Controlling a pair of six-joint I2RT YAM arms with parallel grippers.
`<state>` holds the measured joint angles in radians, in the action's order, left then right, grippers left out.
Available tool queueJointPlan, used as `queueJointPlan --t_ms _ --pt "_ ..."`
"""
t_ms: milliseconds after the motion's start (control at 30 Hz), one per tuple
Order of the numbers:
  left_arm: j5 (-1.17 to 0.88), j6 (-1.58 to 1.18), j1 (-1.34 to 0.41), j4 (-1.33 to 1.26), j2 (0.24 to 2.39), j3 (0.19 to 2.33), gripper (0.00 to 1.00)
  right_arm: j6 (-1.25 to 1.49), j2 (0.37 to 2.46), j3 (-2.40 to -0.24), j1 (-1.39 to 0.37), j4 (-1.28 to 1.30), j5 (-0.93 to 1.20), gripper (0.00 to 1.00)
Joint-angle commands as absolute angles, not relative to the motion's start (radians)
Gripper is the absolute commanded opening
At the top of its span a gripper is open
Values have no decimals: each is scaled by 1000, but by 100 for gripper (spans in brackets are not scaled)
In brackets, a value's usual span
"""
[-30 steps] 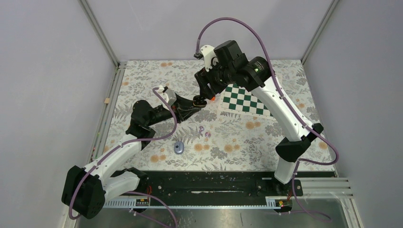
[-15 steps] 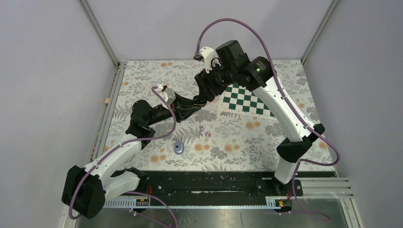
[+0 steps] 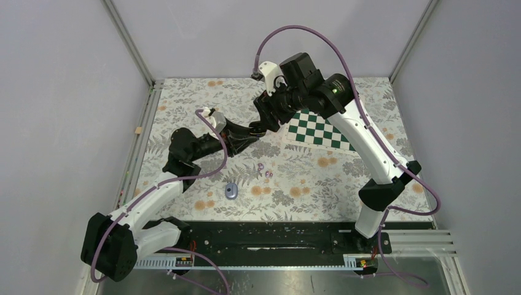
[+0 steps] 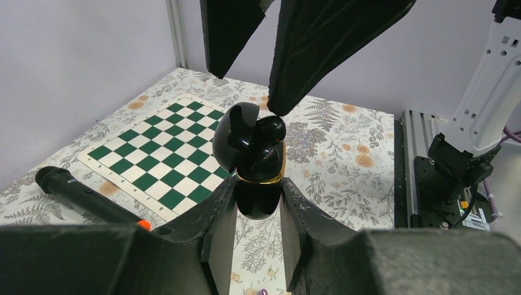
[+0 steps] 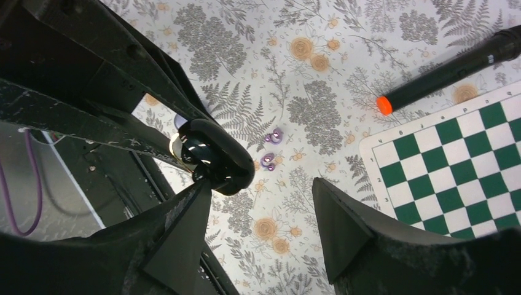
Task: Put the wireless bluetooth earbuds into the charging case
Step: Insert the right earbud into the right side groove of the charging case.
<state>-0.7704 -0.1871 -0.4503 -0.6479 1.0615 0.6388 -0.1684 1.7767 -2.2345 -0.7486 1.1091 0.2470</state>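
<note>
My left gripper (image 4: 258, 192) is shut on the base of a glossy black charging case (image 4: 258, 178) with a gold rim, held off the table with its lid (image 4: 236, 132) open. A black earbud (image 4: 271, 128) sits in the case's mouth. My right gripper (image 5: 261, 183) is open above it. In the left wrist view one of its fingers (image 4: 319, 43) reaches down to the bud's top. Two lilac earbuds (image 3: 260, 166) (image 3: 268, 174) lie on the floral mat, and they also show in the right wrist view (image 5: 274, 134) (image 5: 268, 161).
A small blue-grey oval case (image 3: 230, 191) lies closed on the mat near the front. A green-and-white chessboard (image 3: 316, 129) covers the back right. A black microphone (image 5: 454, 66) with an orange end (image 5: 384, 105) lies beside the board. Grey walls enclose the table.
The right gripper is still over the held case, covering the microphone's orange end in the top view. The left gripper keeps its hold.
</note>
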Motion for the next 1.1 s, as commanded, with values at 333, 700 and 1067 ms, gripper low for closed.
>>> queueJointPlan --t_ms 333,700,1067 --pt "-801 -234 -445 -745 1066 701 0 -225 1757 -2239 -742 1120 153 67" --pt "-816 -218 -444 -731 1064 697 0 -225 1752 -2292 -742 1133 170 68" --pt "-791 -207 -444 -708 1074 706 0 -277 1705 -2335 -742 1142 227 63"
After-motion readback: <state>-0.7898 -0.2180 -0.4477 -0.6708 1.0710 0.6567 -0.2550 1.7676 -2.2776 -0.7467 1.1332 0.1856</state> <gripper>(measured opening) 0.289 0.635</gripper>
